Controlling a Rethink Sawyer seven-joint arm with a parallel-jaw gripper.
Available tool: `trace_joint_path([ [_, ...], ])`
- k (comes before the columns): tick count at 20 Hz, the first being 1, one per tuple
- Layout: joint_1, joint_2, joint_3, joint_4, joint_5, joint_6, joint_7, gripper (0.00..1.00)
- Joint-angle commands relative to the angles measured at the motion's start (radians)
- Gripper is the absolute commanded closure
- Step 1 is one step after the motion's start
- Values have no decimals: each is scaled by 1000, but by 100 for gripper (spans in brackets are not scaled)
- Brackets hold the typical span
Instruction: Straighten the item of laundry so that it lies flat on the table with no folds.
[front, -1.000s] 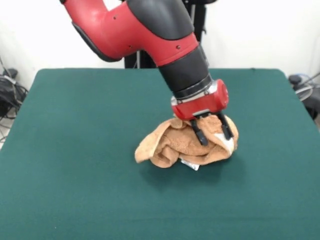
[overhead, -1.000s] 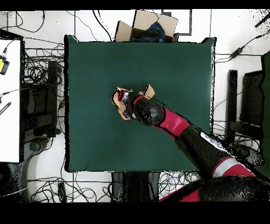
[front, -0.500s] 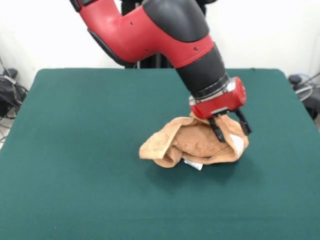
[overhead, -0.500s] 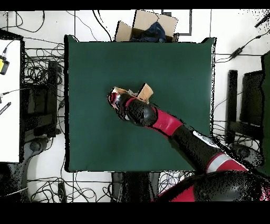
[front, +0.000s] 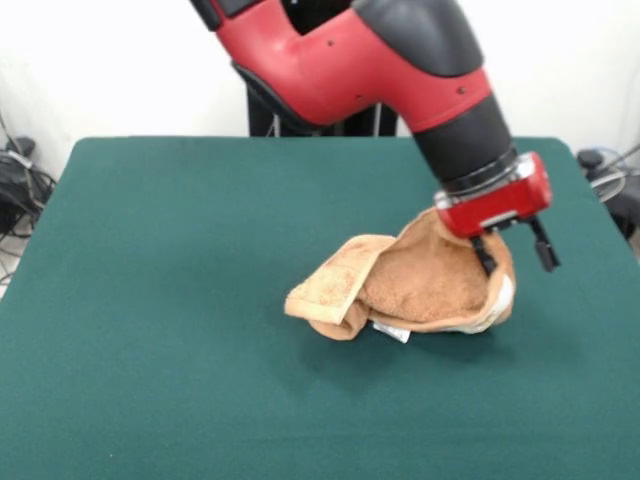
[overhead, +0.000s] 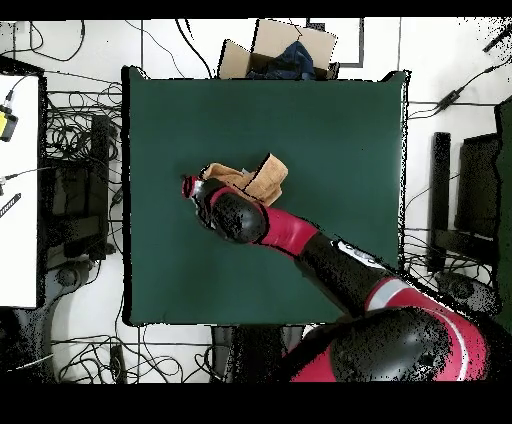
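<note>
Gripper (front: 516, 258) w/ fingers spread apart, one seemingly hooked in the towel (front: 405, 288) edge rather than pinching it, prob to unfold it across the table (front: 150, 300).

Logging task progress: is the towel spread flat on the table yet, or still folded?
Still folded. The towel sits bunched on the table, one flap doubled over, the other side lifted at the gripper.
</note>
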Motion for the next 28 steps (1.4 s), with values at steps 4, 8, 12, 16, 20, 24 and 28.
trace_joint_path([
  [4, 63, 28, 30, 42, 59, -77, 278, 0],
  [8, 94, -20, 25, 82, 99, -101, 323, 0],
  [12, 108, -38, 22, 95, 120, -109, 333, 0],
  [16, 124, -99, 5, 125, 153, -98, 348, 0],
  [20, 131, -183, -20, 149, 187, -49, 338, 0],
  [24, 151, -219, -56, 163, 220, -58, 339, 100],
  [28, 174, -244, -84, 169, 248, -52, 338, 100],
])
